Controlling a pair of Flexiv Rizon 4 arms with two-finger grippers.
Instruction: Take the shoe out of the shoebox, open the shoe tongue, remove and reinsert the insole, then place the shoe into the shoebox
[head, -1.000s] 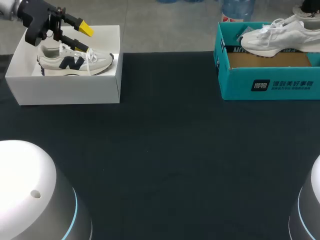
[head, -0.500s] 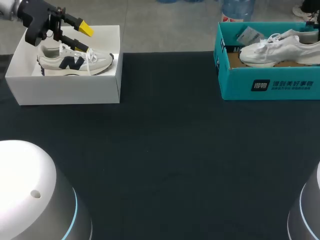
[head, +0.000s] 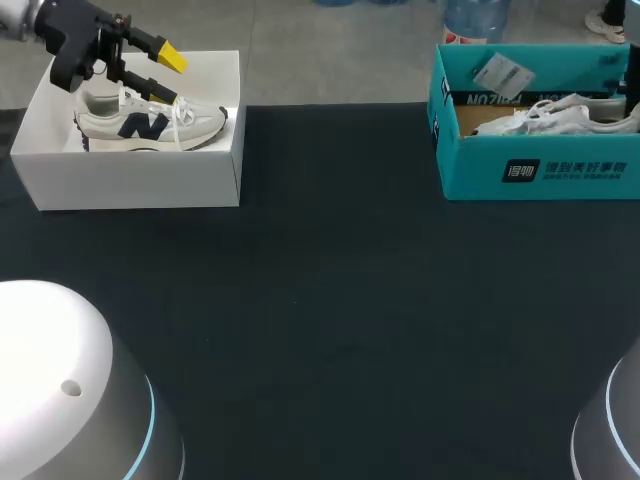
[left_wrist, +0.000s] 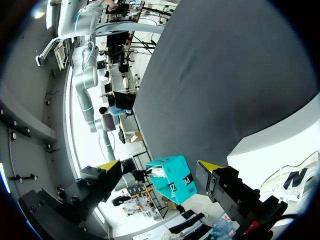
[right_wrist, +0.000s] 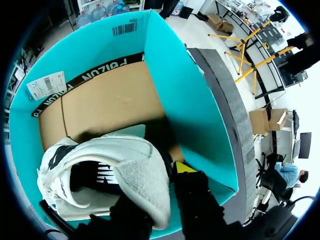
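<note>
A white shoe (head: 550, 117) lies low inside the teal shoebox (head: 540, 170) at the table's far right. In the right wrist view my right gripper (right_wrist: 157, 192) is shut on the heel of this shoe (right_wrist: 125, 170), with one yellow tip showing against the teal wall (right_wrist: 195, 105). The box's brown floor lies ahead of the shoe. At the far left, a white shoe with navy marks (head: 150, 122) rests in a white box (head: 130, 185). My left gripper (head: 168, 78) hangs open just above that shoe, holding nothing. In the left wrist view its fingers (left_wrist: 159, 167) stand wide apart.
A paper hang tag (head: 497, 72) leans on the teal box's back wall. The dark table (head: 330, 300) stretches between the two boxes. The white box's rim (left_wrist: 280, 145) and the navy-marked shoe (left_wrist: 295, 177) show beside the left gripper.
The right gripper has lowered the white shoe from above the teal box's rim down into the box. The left arm has stayed still.
</note>
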